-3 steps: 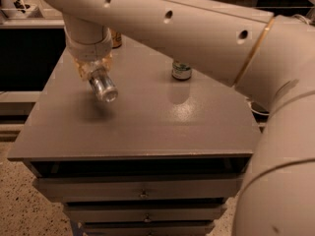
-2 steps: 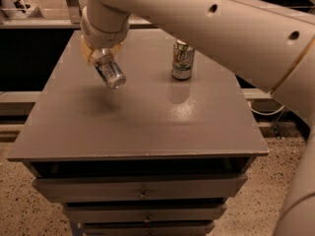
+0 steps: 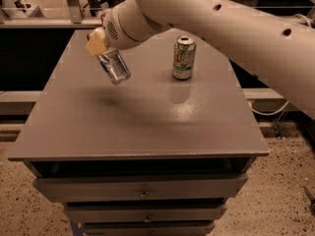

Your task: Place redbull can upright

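Gripper (image 3: 102, 48), upper left, clamped on redbull can (image 3: 114, 67) (tilted, lower end angled right), held in the air above the table (image 3: 147, 127), left rear part. Green-and-white can (image 3: 183, 58) stands upright on table, well apart.

Arm (image 3: 231, 28): smooth off-white moulded shell, thick and tubular, broader toward the right edge. Small round dark holes (image 3: 216, 7) are spaced along its upper face. Wrist section (image 3: 123, 26): rounded cylinder, same off-white, with a patch of fine perforations on its side. Gripper (image 3: 104, 53): at the arm's end, upper left of the view; pale yellow fingers (image 3: 96, 42), matt finish
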Motion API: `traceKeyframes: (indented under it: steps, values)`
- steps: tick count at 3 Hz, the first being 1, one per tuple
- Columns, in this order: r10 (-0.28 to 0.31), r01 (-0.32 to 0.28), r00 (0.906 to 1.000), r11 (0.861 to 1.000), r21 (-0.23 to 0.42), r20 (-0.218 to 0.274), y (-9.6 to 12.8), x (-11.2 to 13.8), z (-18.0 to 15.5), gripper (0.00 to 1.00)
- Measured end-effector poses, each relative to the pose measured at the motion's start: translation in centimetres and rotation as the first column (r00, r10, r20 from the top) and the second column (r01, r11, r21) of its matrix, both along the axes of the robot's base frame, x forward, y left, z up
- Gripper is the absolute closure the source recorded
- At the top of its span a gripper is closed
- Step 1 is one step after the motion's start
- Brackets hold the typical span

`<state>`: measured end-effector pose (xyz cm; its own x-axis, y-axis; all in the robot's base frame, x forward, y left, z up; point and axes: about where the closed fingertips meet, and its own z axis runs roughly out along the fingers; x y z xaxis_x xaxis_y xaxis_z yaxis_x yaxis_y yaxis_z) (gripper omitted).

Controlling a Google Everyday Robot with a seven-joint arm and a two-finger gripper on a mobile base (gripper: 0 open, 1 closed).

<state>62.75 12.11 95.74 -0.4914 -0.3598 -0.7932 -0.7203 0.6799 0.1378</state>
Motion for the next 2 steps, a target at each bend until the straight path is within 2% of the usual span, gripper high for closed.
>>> traceKeyframes:
  steps: [1,2]
  values:
    - [0.042,-0.06,0.9923,0.986,0.153,0.116,0.3,0.3,1.3,1.0]
    - [0.01,-0.084,0.9659,0.957,0.279,0.259,-1.5,1.3,3.1,1.0]
